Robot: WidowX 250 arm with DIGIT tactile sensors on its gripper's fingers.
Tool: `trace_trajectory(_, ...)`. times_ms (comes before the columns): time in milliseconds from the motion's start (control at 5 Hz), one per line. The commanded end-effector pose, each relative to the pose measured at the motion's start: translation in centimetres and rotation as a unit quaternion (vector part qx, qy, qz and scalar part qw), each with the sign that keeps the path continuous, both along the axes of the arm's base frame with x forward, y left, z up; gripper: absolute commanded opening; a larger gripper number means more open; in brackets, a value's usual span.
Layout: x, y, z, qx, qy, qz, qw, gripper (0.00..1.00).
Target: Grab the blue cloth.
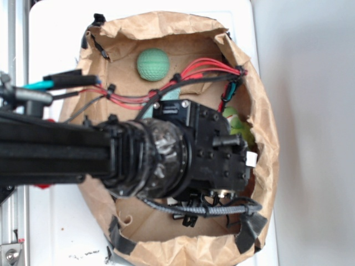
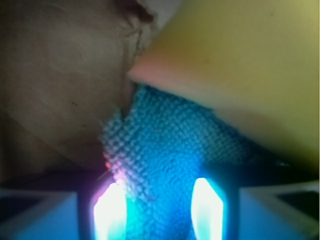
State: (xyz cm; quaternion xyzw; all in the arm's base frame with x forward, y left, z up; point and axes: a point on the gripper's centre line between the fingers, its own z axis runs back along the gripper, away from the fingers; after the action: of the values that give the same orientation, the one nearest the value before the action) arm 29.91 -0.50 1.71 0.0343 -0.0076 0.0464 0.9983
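The blue cloth [image 2: 170, 155] lies on the floor of a brown paper bag [image 1: 260, 111], its fuzzy terry weave filling the lower middle of the wrist view; in the exterior view only a sliver of teal shows above the black wrist housing. The gripper [image 2: 159, 210] sits right down on it, its two glowing fingertips [image 2: 206, 205] spread apart with the cloth lying between them, so the pincer stands open around the towel, not clamped on it. A yellow sponge [image 2: 240, 65] overlaps the cloth's upper right edge, and the creased paper wall rises on the left. No writing or brand can be read on anything. From the side, the arm reaches in horizontally from the left, its wrist bent down into the bag, red and black cables [image 1: 194, 75] looping over it. A green dimpled ball [image 1: 152, 64] rests at the far back of the bag, well apart from the gripper.
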Motion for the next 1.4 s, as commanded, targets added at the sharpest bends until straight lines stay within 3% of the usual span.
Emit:
trace_trajectory(0,0.3,0.1,0.9,0.009,-0.024,-0.018,1.0,0.0)
trace_trajectory(200,-0.3,0.5,2.6,0.006,-0.024,-0.023,0.999,0.0)
trace_trajectory(600,-1.6,1.7,9.4,-0.032,-0.035,-0.011,0.999,0.0)
trace_trajectory(1000,-3.9,1.3,14.3,-0.06,-0.042,-0.024,0.997,0.0)
trace_trajectory(1200,-2.9,1.5,16.3,-0.072,-0.056,-0.016,0.996,0.0)
